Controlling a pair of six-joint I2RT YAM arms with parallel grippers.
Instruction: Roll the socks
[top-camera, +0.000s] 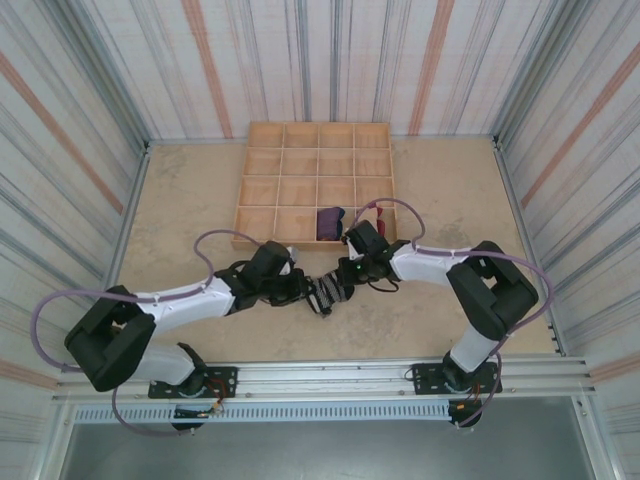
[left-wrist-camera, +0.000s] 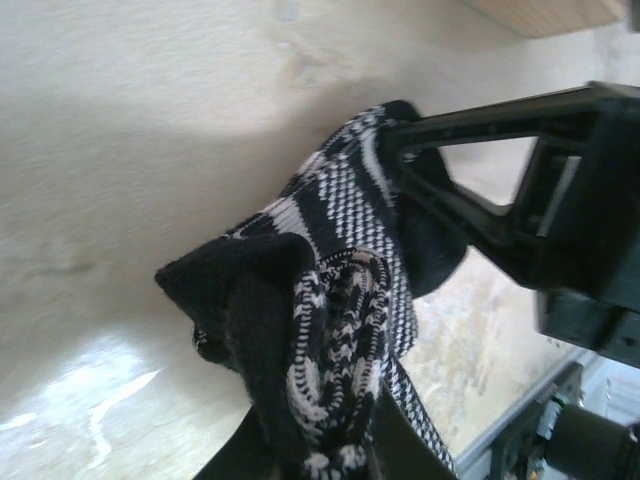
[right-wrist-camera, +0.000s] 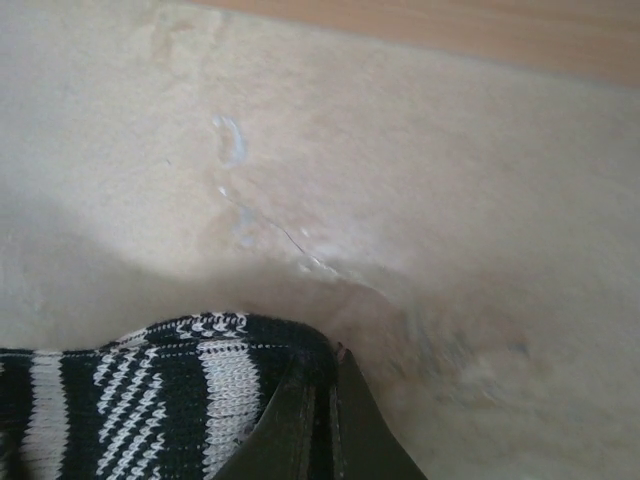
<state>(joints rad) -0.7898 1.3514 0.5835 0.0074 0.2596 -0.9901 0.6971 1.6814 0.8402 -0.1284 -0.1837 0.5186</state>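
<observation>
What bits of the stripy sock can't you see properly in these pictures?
Top view: the striped sock is tiny, its ends covered by the left gripper and right gripper.
Left wrist view: its lower end runs off the bottom edge.
Right wrist view: most of it runs off the left and bottom edges.
Top view: the purple sock in the tray is too small to show its shape.

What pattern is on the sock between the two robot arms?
The sock has black-and-white stripes; the left wrist view shows it best.
</observation>
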